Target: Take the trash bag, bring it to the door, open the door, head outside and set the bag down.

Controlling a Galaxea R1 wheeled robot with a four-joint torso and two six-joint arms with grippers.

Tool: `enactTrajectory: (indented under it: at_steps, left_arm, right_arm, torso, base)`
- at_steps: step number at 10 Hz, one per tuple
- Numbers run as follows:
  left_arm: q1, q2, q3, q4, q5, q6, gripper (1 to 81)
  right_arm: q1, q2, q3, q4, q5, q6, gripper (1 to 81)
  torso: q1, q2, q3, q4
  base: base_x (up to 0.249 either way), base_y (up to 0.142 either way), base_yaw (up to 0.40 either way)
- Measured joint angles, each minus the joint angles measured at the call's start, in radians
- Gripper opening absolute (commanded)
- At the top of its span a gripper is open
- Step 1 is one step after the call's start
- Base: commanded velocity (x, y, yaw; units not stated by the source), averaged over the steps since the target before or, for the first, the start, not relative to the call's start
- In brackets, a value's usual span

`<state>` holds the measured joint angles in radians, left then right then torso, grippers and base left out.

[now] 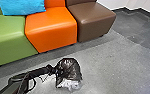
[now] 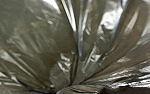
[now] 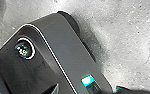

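My left gripper [image 1: 55, 71] is shut on the trash bag [image 1: 70, 67], at the end of the arm that comes in from the lower left of the head view. The bag is black and shiny, with a whitish crumpled part at its lower end. In the left wrist view the crinkled plastic of the trash bag [image 2: 48, 42] shows large, its folds drawn together toward one spot.
A row of seats stands ahead: a green seat [image 1: 8, 37] with a blue cushion [image 1: 22, 7], an orange seat [image 1: 51, 27] and a brown seat [image 1: 94, 20]. Grey floor [image 1: 116, 65] lies on the right. The robot's dark base [image 3: 58, 42] shows in the right wrist view.
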<state>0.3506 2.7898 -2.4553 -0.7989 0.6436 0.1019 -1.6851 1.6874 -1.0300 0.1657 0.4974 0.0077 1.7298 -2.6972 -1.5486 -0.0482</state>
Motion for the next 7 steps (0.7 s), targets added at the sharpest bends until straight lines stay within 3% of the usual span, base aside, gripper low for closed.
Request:
enactTrajectory:
  at_steps: [4, 7]
  left_arm:
    - [-0.011, -0.006, 0.002, -0.032, 0.013, -0.002, 81.1]
    - [-0.015, -0.005, 0.001, -0.036, 0.003, -0.003, 81.1]
  right_arm:
    - [0.001, -0.001, 0.000, 0.000, 0.001, 0.000, 81.1]
    - [0.003, -0.001, 0.001, 0.000, 0.002, 0.000, 81.1]
  torso:
    - [0.000, 0.000, -0.058, 0.000]
    - [0.000, 0.000, -0.065, 0.000]
  base:
    - [0.000, 0.000, 0.000]
    - [0.000, 0.000, 0.000]
